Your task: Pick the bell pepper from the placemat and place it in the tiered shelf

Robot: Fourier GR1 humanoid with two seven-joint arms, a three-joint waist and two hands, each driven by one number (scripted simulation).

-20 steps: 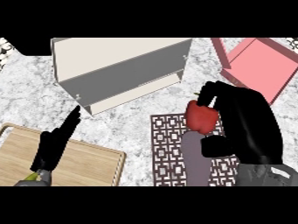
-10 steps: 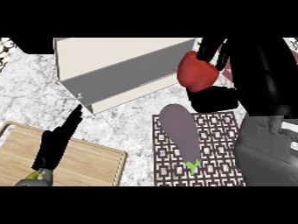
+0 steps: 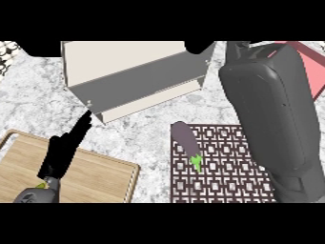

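Observation:
The beige tiered shelf [image 3: 137, 81] stands at the back of the marble counter. My right forearm [image 3: 270, 109] stretches up over the patterned placemat [image 3: 228, 162] to the shelf's top right corner. There my right hand [image 3: 201, 47] shows only as a dark curled lump at the picture's upper edge. The red bell pepper is hidden; nothing red shows on the placemat or on the shelf. My left hand [image 3: 63, 152] rests open at the lower left, fingers straight and pointing toward the shelf.
A purple eggplant [image 3: 186, 140] with a green stem lies on the placemat's left edge. A wooden cutting board [image 3: 94, 176] lies under my left hand. A pink tray [image 3: 318, 71] sits at the far right, behind my right forearm.
My right hand carried the bell pepper up off the placemat and on to the shelf's top right corner, where the pepper went out of sight. The left hand stayed put.

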